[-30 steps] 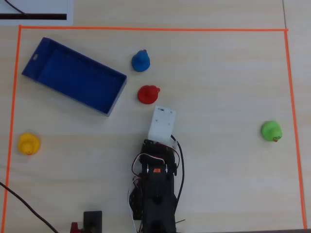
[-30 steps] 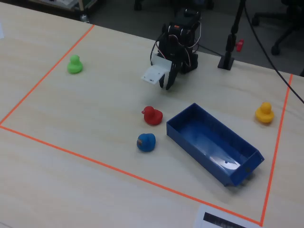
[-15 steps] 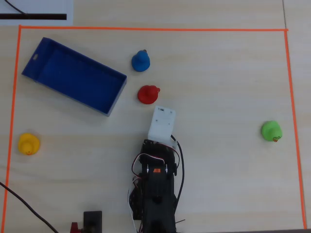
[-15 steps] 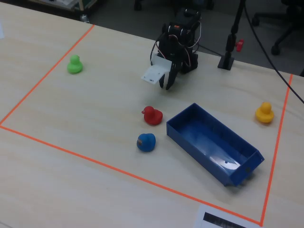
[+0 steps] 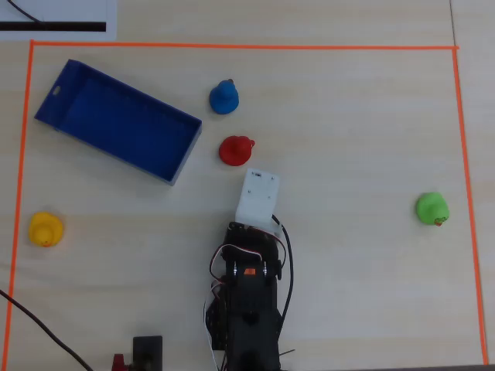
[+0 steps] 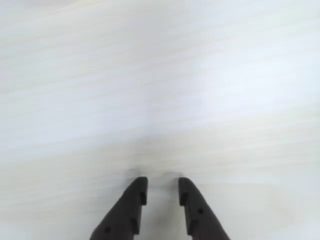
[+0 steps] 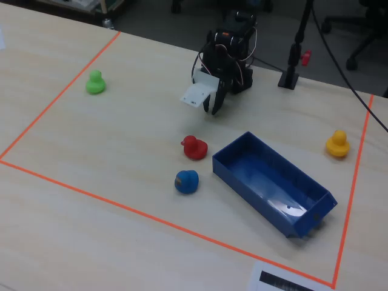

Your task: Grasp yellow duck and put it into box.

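Box (image 5: 116,124), the blue tray, is the largest item we see: it lies empty and aslant in the upper left of the overhead view. Next comes the arm, folded near the bottom edge, its gripper (image 6: 160,192) over bare table (image 5: 356,139), jaws slightly parted and holding nothing. We find no change from the pictures of a second ago: arm and toys sit exactly as before, so we judge the reach has not begun. Red duck (image 5: 236,150), blue duck (image 5: 223,97) and green duck (image 5: 431,209) lie scattered. Smallest concern, the yellow duck (image 5: 46,229) (image 7: 337,144), rests near the left tape line (image 5: 19,154), well apart from gripper and box; bright yellow, apparently upright, its beak barely discernible.
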